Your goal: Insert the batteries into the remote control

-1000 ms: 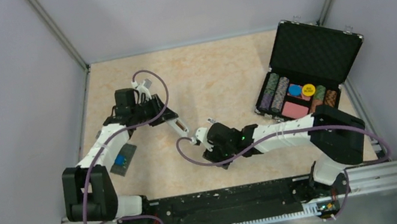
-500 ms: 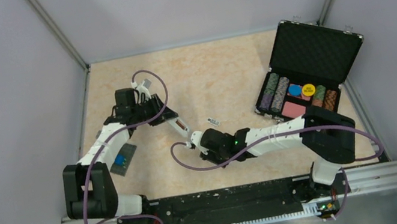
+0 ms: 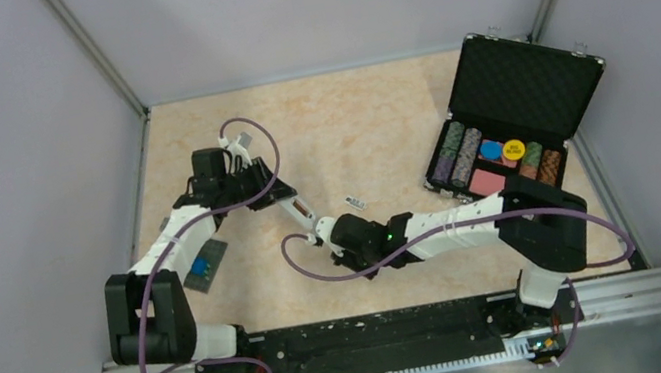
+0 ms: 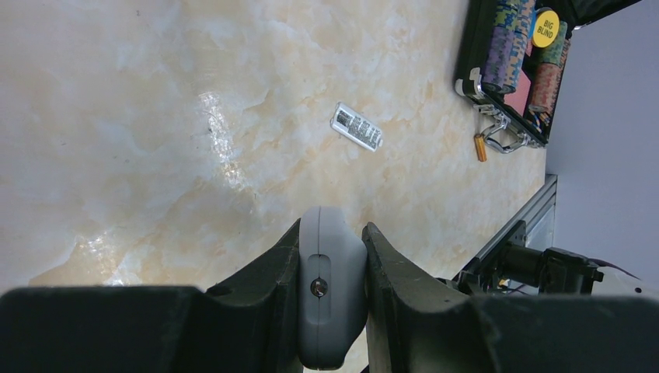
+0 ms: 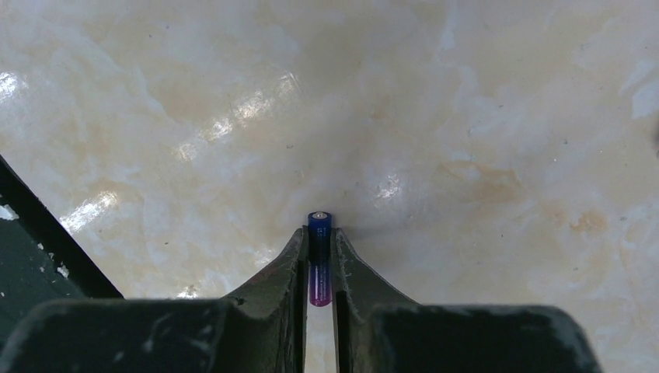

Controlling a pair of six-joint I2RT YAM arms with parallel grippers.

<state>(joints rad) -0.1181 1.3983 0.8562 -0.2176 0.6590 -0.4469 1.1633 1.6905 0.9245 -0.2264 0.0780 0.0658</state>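
Right claw (image 5: pixel 319 235) has shifted left, closing on a battery (image 5: pixel 319 268).

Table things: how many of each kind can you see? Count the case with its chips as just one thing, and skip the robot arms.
remote: 1
battery: 2
case: 1
grey card: 1
barcode piece: 1
Total: 6

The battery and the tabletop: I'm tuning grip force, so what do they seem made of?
Battery: likely metal under a glossy blue-to-purple wrap, with a bare silvery end cap. Tabletop: marble-patterned beige, polished, judging by its glare patches; possibly laminate.
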